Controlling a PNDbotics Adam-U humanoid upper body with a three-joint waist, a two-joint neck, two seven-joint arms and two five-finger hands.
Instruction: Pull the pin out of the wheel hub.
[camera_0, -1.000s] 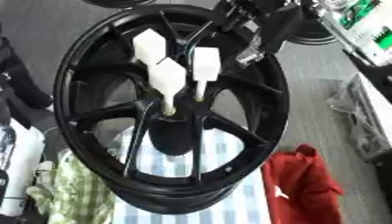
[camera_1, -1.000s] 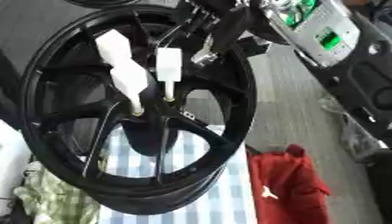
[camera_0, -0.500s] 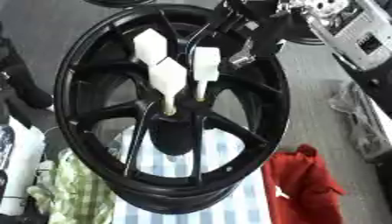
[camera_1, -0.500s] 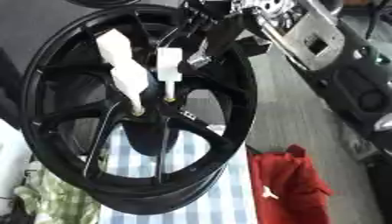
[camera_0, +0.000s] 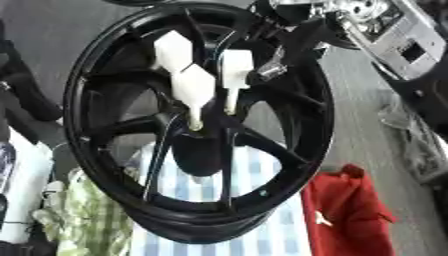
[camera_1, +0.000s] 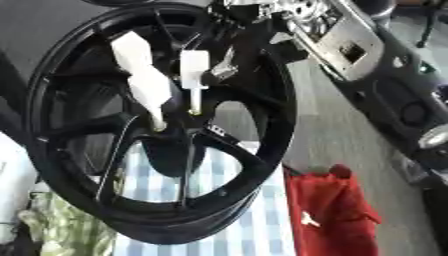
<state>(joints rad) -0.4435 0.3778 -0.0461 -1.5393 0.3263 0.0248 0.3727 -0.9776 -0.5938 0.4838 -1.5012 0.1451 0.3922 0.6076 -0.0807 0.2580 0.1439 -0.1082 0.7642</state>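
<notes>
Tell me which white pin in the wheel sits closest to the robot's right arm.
The right-hand pin, with the flat rectangular head; the other pins stand further left, away from the right arm.

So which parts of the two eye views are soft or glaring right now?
Left eye view: black wheel and white pins are soft-edged, spokes merging into dark. Right eye view: the silver arm at upper right is smeared and bright; the red cloth is soft too.

We see a grey surface (camera_0: 359, 100) carrying a blue-and-white checked cloth (camera_0: 262, 235), and on that cloth the black wheel (camera_0: 114, 165) stands tilted. A red cloth (camera_0: 346, 215) lies just beside it on the right, a green checked cloth (camera_0: 83, 220) at its lower left.
</notes>
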